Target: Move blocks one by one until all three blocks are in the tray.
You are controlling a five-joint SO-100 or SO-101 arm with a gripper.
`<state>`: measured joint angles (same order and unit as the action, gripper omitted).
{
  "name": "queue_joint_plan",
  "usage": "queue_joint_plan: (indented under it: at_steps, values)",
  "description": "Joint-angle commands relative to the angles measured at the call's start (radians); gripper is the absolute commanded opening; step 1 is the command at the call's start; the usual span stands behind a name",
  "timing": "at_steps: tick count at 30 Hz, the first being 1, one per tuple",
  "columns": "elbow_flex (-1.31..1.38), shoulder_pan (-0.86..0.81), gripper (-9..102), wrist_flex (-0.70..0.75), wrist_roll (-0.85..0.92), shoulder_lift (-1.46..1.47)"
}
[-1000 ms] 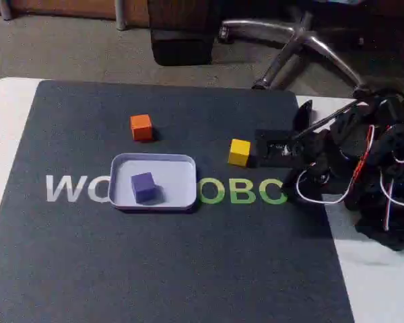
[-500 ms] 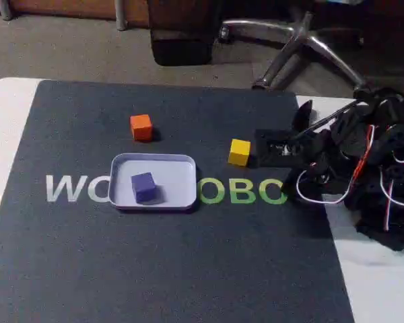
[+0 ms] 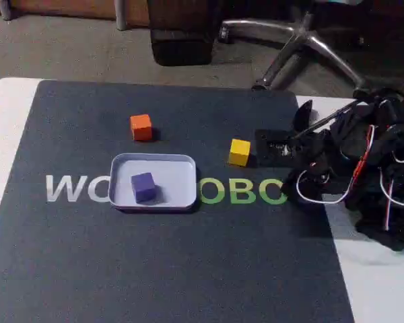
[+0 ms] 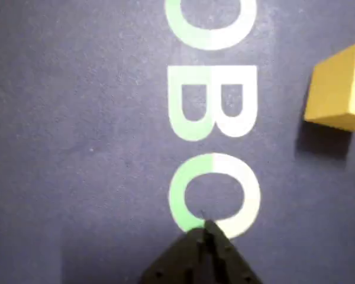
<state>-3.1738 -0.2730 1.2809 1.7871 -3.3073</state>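
My gripper (image 4: 206,232), seemingly clenched empty, hovers beside the yellow block (image 4: 337,89): light, rigid, best pinched across opposite flat faces.

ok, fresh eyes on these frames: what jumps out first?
The bright cubes on the dark mat: the purple block sits inside the pale tray, while the orange block lies behind the tray and the yellow block to its right in the fixed view. The gripper looks shut in the wrist view, tips over the mat's green-white lettering, yellow block to their upper right.
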Motion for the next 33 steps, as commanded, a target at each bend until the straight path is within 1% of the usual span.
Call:
queue_joint_plan:
  at_steps: [1, 20, 25, 27, 31, 33]
  values:
    - [0.005, -0.005, -6, 0.009, -0.002, -0.002]
    - [0.005, 0.014, -6, 0.009, -0.002, -0.002]
    - [0.005, 0.143, -6, 0.005, 0.023, -0.002]
    - [0.005, 0.129, -6, 0.008, 0.094, -0.002]
    - [0.005, 0.046, -8, -0.006, 0.199, -0.002]
    - [0.005, -0.006, -8, -0.020, 0.279, -0.002]
